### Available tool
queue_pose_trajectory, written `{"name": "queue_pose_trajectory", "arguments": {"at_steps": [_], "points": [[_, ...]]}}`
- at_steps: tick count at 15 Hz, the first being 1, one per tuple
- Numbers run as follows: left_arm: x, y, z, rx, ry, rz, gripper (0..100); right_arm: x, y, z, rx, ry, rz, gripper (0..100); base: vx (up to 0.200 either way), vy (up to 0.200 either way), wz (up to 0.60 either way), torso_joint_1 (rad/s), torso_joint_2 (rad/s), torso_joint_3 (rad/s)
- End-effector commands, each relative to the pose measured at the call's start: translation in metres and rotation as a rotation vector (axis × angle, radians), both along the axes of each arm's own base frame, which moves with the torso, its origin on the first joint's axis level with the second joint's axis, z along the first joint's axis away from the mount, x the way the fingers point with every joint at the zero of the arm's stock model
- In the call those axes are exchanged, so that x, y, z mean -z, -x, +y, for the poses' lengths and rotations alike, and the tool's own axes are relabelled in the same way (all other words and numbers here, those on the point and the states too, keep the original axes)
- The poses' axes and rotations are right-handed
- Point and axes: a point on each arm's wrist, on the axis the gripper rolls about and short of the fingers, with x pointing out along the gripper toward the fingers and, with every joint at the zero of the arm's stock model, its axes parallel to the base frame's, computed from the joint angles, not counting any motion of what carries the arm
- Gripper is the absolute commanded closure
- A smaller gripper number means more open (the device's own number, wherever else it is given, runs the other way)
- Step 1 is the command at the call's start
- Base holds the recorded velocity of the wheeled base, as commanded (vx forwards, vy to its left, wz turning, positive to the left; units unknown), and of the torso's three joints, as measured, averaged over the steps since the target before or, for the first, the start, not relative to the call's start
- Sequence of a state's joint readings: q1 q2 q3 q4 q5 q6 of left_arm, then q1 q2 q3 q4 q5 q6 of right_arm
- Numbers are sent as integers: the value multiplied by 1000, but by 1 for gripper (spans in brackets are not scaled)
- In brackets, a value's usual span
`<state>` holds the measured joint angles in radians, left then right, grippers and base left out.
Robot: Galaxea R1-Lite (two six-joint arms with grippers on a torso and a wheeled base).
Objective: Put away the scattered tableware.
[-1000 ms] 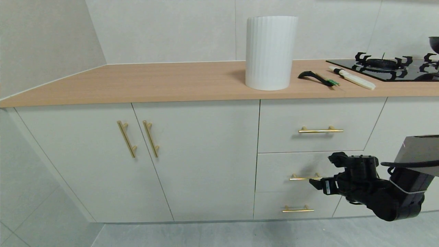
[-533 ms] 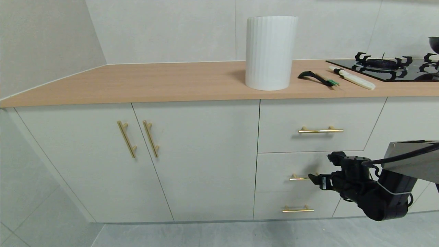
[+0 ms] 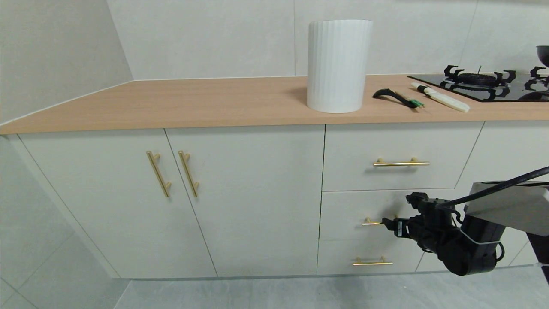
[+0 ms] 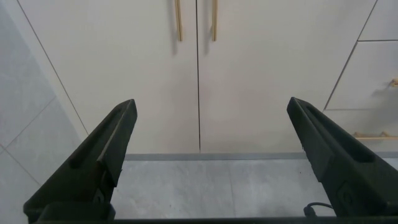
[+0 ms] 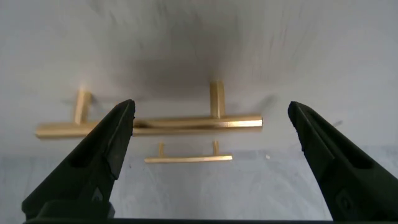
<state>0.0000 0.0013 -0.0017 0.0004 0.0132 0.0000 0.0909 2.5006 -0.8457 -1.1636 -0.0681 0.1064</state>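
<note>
Tableware (image 3: 392,96) lies on the counter (image 3: 193,103); our right tool (image 5: 209,111), spread wide at the middle drawer handle (image 5: 186,123), could slip off its thin bar if closed off-centre.

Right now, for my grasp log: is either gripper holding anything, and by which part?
Nothing is held. The right gripper stands open at the middle drawer handle, not closed on it; the left gripper is open and empty.
</note>
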Motion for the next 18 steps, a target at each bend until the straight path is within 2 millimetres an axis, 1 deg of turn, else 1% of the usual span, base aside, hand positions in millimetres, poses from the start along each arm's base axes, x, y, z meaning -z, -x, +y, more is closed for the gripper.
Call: {"name": "queue_pose_trajectory", "arguments": {"at_steps": [1, 4, 9, 11, 13, 15, 17, 18], "points": [[0, 0, 0, -1, 0, 0, 0, 3, 2, 1, -4, 3, 21, 0, 0, 0, 0, 0, 0, 0], [0, 0, 0, -1, 0, 2, 0, 6, 5, 1, -5, 10, 79, 0, 0, 0, 0, 0, 0, 0], [0, 0, 0, -1, 0, 0, 0, 6, 6, 1, -5, 10, 81, 0, 0, 0, 0, 0, 0, 0], [0, 0, 0, -1, 0, 0, 0, 2, 10, 0, -6, 13, 93, 0, 0, 0, 0, 0, 0, 0], [0, 0, 0, -1, 0, 0, 0, -10, 18, 0, -10, 18, 132, 0, 0, 0, 0, 0, 0, 0], [0, 0, 0, -1, 0, 2, 0, -50, 36, -1, -48, -3, 216, 0, 0, 0, 0, 0, 0, 0], [0, 0, 0, -1, 0, 0, 0, -96, 54, -1, -113, -47, 236, 0, 0, 0, 0, 0, 0, 0], [0, 0, 0, -1, 0, 0, 0, -112, 62, -1, -130, -57, 239, 0, 0, 0, 0, 0, 0, 0]]}}
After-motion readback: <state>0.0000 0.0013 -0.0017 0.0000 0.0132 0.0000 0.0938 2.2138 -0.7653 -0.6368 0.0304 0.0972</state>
